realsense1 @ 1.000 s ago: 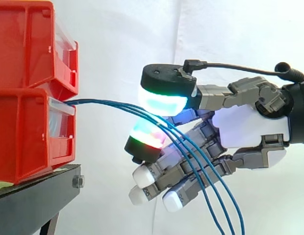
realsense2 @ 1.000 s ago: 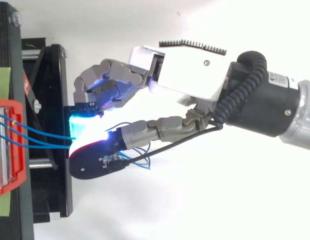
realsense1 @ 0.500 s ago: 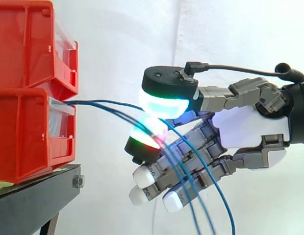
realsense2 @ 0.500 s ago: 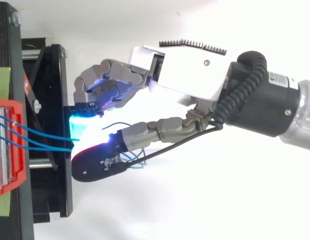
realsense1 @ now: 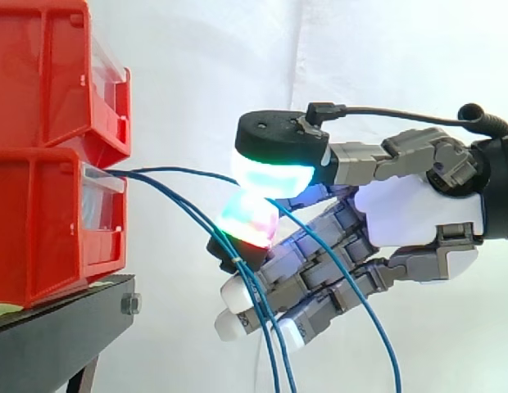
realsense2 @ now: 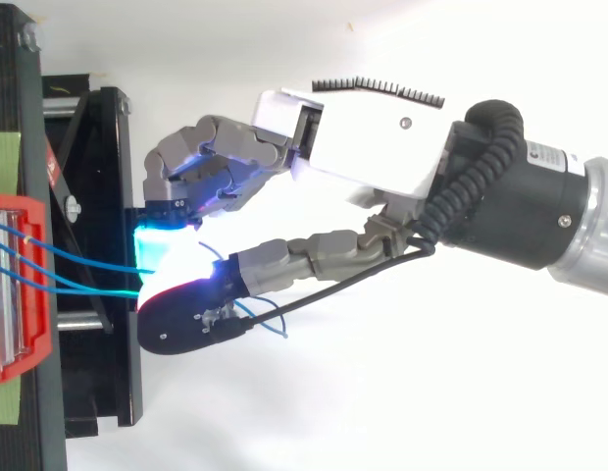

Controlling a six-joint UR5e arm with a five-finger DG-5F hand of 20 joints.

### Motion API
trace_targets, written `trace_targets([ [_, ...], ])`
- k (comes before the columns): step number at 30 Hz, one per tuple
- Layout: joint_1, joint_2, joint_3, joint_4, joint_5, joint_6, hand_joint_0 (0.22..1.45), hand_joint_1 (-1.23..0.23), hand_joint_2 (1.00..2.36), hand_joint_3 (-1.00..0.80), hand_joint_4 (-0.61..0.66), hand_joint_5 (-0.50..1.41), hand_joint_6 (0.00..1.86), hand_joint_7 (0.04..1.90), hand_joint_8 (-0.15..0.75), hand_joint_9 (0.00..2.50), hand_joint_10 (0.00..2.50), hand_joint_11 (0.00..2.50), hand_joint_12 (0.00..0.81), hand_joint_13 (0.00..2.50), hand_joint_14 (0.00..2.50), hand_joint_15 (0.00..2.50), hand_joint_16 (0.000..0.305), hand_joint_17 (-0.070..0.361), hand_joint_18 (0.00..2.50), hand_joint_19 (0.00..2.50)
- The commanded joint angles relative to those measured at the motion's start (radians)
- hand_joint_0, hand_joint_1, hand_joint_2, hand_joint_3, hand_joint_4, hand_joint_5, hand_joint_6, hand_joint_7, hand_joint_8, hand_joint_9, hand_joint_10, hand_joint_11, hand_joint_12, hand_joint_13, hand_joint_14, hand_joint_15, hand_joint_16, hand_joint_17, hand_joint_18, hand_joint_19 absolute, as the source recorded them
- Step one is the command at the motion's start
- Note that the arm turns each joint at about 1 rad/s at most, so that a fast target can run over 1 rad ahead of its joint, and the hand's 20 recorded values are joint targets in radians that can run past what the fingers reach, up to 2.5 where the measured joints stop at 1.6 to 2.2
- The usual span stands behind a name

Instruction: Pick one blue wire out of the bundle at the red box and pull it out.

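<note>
Three blue wires (realsense1: 176,169) leave the lower red bin (realsense1: 41,233)

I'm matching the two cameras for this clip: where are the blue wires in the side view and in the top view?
Side view: the blue wires leave the lower red box at left and run right to the hand, one pinched between its glowing pads, the others drooping.
Top view: the blue wires lie left of centre, running from the red box at the left edge to the hand.
Shared landmark: the red box's front, where they exit.
</note>
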Motion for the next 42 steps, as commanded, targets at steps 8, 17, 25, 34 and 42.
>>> trace_targets([
  [8,-0.001,0.003,0.0,-0.015,-0.011,0.009,0.62,-0.77,1.02,-0.14,0.1,-0.18,0.86,1.17,0.352,0.85,0.02,0.54,0.43,0.49,0.01,0.16,0.058,0.131,0.65,0.46],
  [17,-0.004,0.035,-0.001,-0.163,-0.054,0.031,0.62,-0.77,1.02,-0.05,0.05,-0.17,0.87,1.17,0.366,0.88,0.01,0.54,0.446,0.51,0.01,0.16,0.062,0.139,0.68,0.44],
  [25,-0.009,0.064,-0.001,-0.253,-0.074,0.041,0.62,-0.77,1.02,-0.05,0.04,-0.17,0.88,1.16,0.37,0.88,0.02,0.55,0.447,0.5,0.0,0.16,0.062,0.139,0.68,0.44],
  [34,-0.022,0.092,-0.007,-0.328,-0.121,0.058,0.62,-0.77,1.02,-0.05,0.05,-0.17,0.88,1.16,0.372,0.88,0.01,0.54,0.447,0.5,0.0,0.16,0.062,0.139,0.67,0.44],
  [42,-0.015,0.204,-0.204,-0.16,-0.044,0.08,0.62,-0.77,1.02,-0.05,0.05,-0.17,0.88,1.16,0.372,0.88,0.01,0.55,0.448,0.5,0.0,0.16,0.062,0.139,0.67,0.43],
])
